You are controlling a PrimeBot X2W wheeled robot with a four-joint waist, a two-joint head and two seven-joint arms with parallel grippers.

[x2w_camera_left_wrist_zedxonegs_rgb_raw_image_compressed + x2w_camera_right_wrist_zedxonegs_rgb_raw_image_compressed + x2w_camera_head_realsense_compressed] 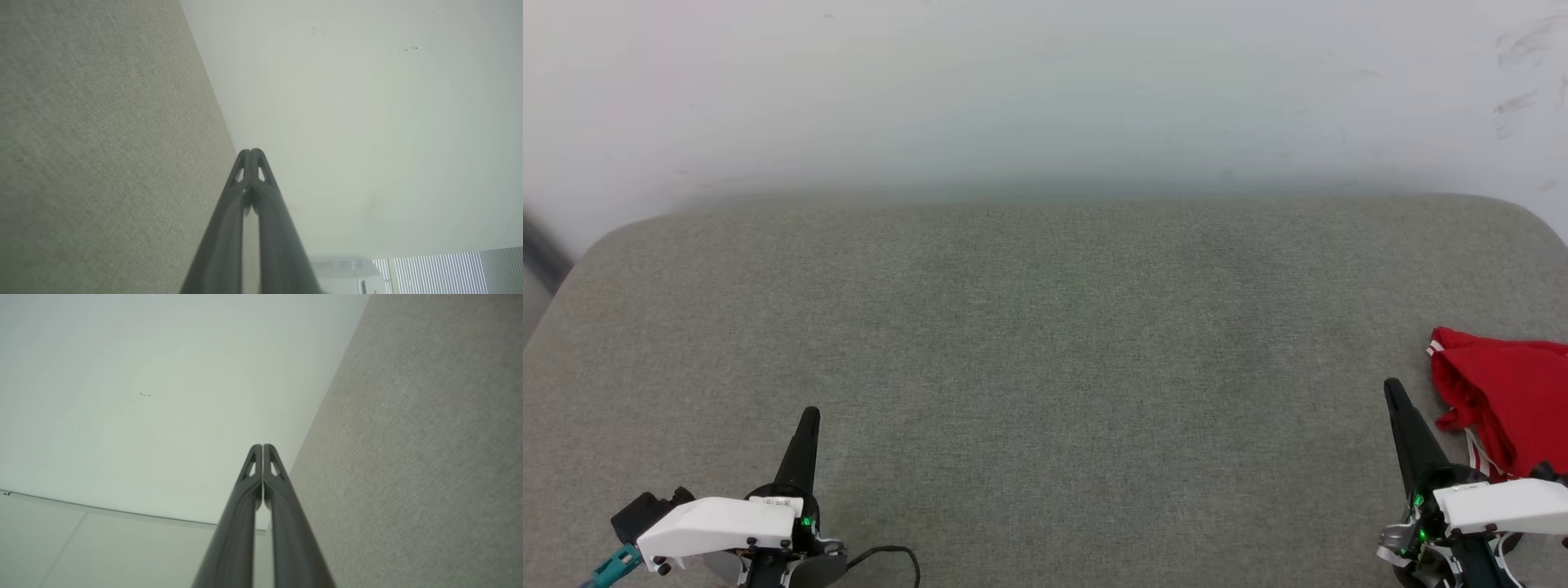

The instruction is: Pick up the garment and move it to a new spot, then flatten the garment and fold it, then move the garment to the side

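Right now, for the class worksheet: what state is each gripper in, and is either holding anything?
Left gripper: closed, holding nothing.
Right gripper: closed, holding nothing; the garment lies beside it, ungripped.

Bright, soft, even light — faint shadows — wrist views blur toward the bottom edge.

In the head view the padded surface (1045,367) spreads across the middle and bottom, with the wall (1045,82) behind it along the top. The left gripper (809,418) sits at lower left and the right gripper (1393,390) at lower right, both over the surface. The garment (1507,392) lies on the surface at the right edge, just beside the right gripper, perhaps touching its wrist.
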